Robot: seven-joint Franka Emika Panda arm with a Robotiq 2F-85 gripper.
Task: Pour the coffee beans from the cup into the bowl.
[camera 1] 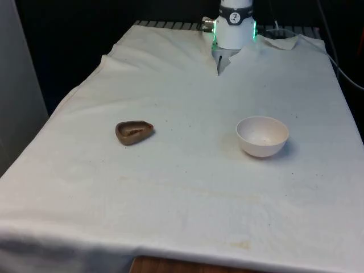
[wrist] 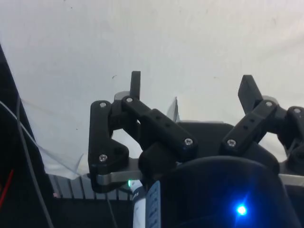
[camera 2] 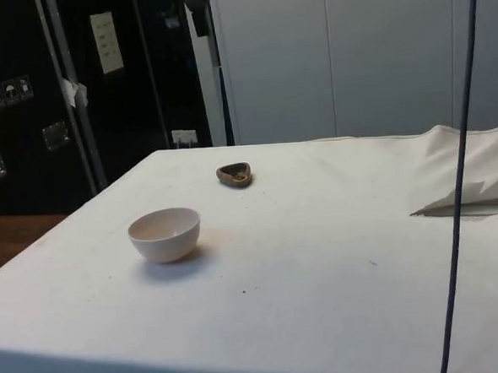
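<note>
Front view: white cloth (camera 1: 187, 187) covers the table. Small brown cup (camera 1: 134, 131), shallow and roughly heart-shaped, sits at abt 9 o'clock from table centre, on the front view's left. Dark brownish contents inside, prob. coffee beans, too small to tell for sure. White bowl (camera 1: 262, 136) stands upright at abt 3 o'clock from centre, on the front view's right, well apart from the cup. Bowl interior looks bare w/ faint specks. Robot base (camera 1: 234, 28) at 12 o'clock, far end of table; cloth is slit and folded around it.

Side view: bowl (camera 2: 165, 234) nearer the camera, cup (camera 2: 235, 174) beyond it at abt 1 o'clock from the bowl, w/ a clear stretch of cloth (camera 2: 321, 258) between them. Both rest flat on the cloth, nothing touching either. Cloth bunches up at 3 o'clock edge. A dark cable (camera 2: 460, 182) hangs down in the foreground.

Wrist view: gripper (wrist: 192, 90) looks down on plain cloth (wrist: 156, 38); jaws spread wide, nothing between the fingers (wrist: 136, 84). Neither finger touches the cloth.
</note>
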